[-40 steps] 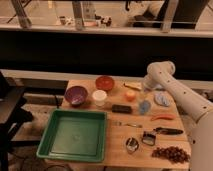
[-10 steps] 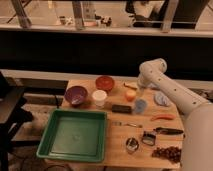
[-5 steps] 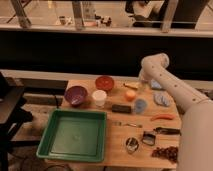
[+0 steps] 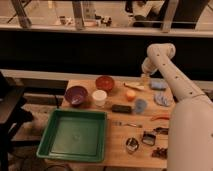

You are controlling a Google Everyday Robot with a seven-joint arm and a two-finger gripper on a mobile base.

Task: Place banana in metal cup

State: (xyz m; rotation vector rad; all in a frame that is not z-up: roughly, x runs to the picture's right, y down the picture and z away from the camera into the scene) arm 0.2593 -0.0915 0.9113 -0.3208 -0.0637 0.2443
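Note:
The banana (image 4: 133, 86) is a slim pale-yellow fruit lying at the back of the wooden table (image 4: 116, 154), right of the red bowl. The metal cup (image 4: 132, 145) is a small shiny steel cup standing near the table's front edge, right of the green tray. My gripper (image 4: 145, 78) hangs from the white arm at the back of the table, just above and to the right of the banana's right end. The cup is far from it, toward the front.
A red bowl (image 4: 105, 82), purple bowl (image 4: 76, 95), white cup (image 4: 99, 97), orange fruit (image 4: 130, 95), light-blue cup (image 4: 141, 105) and black block (image 4: 121, 108) crowd the middle. A green tray (image 4: 75, 135) fills the front left. An orange-red curved item (image 4: 161, 118) lies right.
The arm has swung from the table's right side toward the back. The gripper has moved up and back, ending next to the banana. The light-blue cup has shifted slightly left; the table's other objects have not moved.

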